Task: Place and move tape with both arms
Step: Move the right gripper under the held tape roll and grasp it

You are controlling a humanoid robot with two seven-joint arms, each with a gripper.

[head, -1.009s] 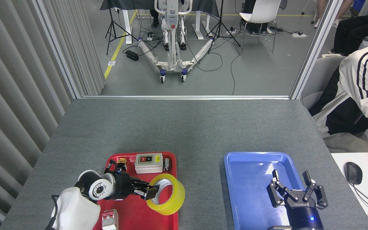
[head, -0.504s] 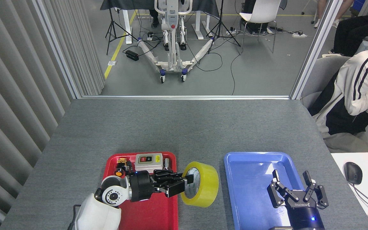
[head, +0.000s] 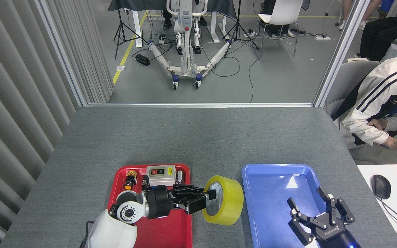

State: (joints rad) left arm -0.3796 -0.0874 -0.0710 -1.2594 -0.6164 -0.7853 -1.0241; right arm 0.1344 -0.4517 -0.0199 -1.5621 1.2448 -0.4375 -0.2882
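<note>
The tape [head: 226,200], a wide yellow roll with a grey-white core, hangs on edge over the grey table in the gap between the red tray and the blue tray. My left gripper [head: 207,201] reaches in from the left across the red tray and is shut on the roll's near wall, one finger inside the core. My right gripper [head: 314,203] is open over the near right part of the blue tray [head: 271,206], its fingers spread and empty, well to the right of the tape.
The red tray [head: 164,230] holds a grey switch box [head: 160,175] with red and black buttons and small parts along its far edge. A person in a white jacket [head: 377,103] sits at the table's right. A mouse [head: 380,186] lies on a white desk.
My left gripper has carried the tape up out of the red tray and to the right, toward the blue tray. My right gripper has drawn back and tilted. The person has leaned forward.
</note>
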